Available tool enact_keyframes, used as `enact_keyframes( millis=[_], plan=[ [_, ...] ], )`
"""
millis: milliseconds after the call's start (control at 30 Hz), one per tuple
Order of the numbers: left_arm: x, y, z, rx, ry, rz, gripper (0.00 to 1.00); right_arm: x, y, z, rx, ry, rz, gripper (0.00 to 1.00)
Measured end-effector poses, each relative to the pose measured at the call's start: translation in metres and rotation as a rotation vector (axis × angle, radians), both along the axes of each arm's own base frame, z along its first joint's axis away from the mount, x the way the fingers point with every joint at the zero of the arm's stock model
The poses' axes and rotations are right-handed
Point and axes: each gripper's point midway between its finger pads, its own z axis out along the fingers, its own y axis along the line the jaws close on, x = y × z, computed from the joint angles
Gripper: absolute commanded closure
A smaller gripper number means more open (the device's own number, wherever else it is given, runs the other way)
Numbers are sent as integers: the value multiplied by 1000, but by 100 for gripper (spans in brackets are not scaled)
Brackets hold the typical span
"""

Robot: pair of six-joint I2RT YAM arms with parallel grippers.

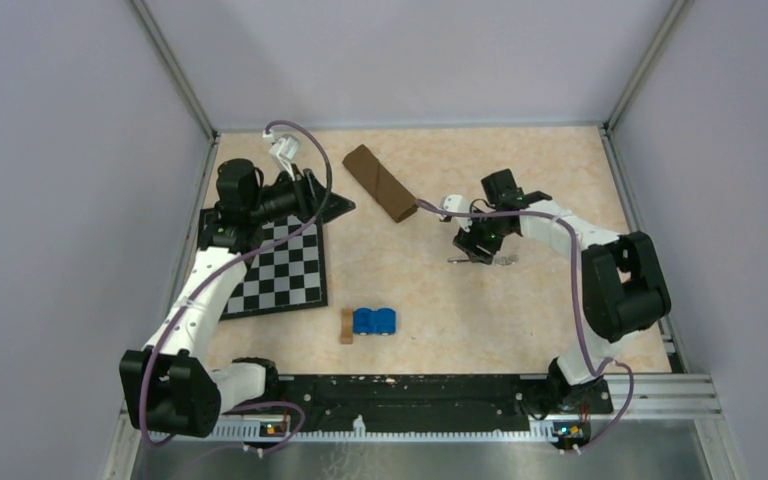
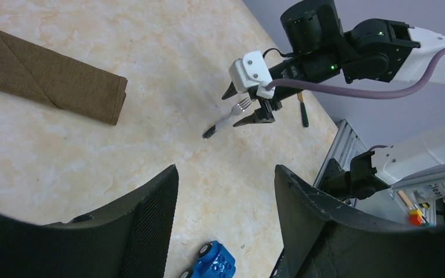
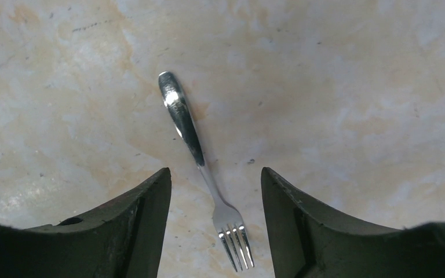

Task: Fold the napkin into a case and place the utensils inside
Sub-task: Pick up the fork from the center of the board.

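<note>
Your right gripper is down at the table with its jaws apart, straddling the fork. Neither finger touches the fork, so nothing is held. The fork lies flat on the table, with its tines back between the fingers toward the wrist and its handle reaching out past the fingertips. From the left wrist view, a slim dark-handled utensil lies on the table just beyond this gripper; I cannot tell what kind it is.

Your left gripper is also parted, with nothing between its fingers. It hangs above the far corner of the checkered mat.

The case lies flat between the two grippers as a long, narrow brown strip with layered edges. Its nearer end is close to your right wrist, and its other end runs away toward the back of the table. It touches neither gripper, and the fork is well apart from it.

On the near side, between the arms, a blue toy car sits against a small wooden block.
</note>
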Motion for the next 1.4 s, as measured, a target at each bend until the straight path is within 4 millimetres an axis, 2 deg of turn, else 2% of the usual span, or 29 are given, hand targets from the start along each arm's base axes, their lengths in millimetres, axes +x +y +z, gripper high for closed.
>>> enact_keyframes(
  millis=[133,333,567,800,833,967,1100,1200,1400],
  plan=[
    [3,3,-3,1,10,9,32,-6,-3,-10,-16,22,63,40],
    [11,8,-11,-5,41,20,31,-4,-7,-15,-42,11,101,44],
    [13,9,-11,-17,47,10,30,-1,-14,-20,-83,-8,117,50],
    [15,12,-12,-30,54,10,28,-11,-22,-36,-121,25,127,51],
    [16,12,-12,-31,55,12,28,-13,-23,-39,-125,33,127,54],
    [17,14,-12,-34,60,16,27,-11,-23,-40,-123,21,125,78],
    [19,15,-16,-36,73,20,27,-8,-22,-41,-121,2,112,93],
    [20,17,-19,-36,81,25,27,-5,-22,-41,-128,-31,95,100],
    [29,19,-28,-35,104,43,29,-5,-21,-39,-121,-34,-11,100]
  ],
)
